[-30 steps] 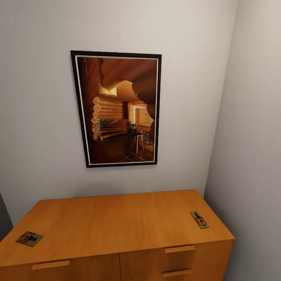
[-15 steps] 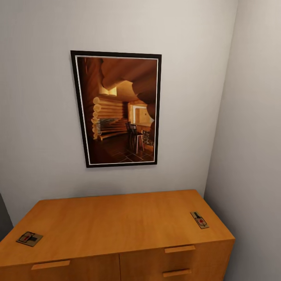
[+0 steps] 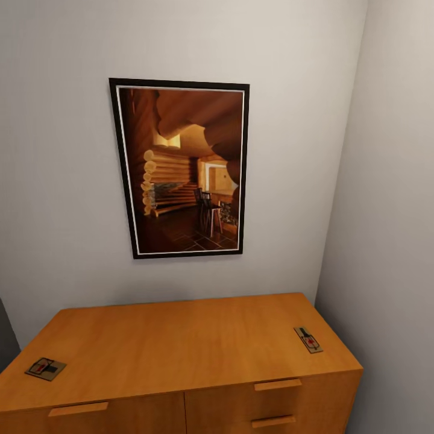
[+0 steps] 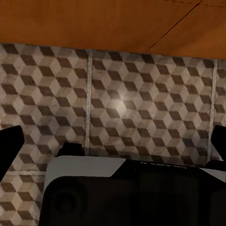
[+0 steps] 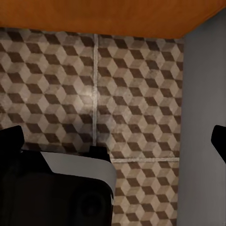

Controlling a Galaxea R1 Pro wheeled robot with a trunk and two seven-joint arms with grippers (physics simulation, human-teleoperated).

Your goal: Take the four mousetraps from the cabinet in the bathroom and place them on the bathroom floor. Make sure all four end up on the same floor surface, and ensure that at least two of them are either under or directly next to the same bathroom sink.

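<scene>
Mousetraps lie on the cabinet, while both grippers hang spread apart over the floor below its front.

Two mousetraps lie flat at opposite ends of the cabinet top.

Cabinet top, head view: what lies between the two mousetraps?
Nothing: in the head view only bare cabinet top runs from the left mousetrap to the right mousetrap.
</scene>
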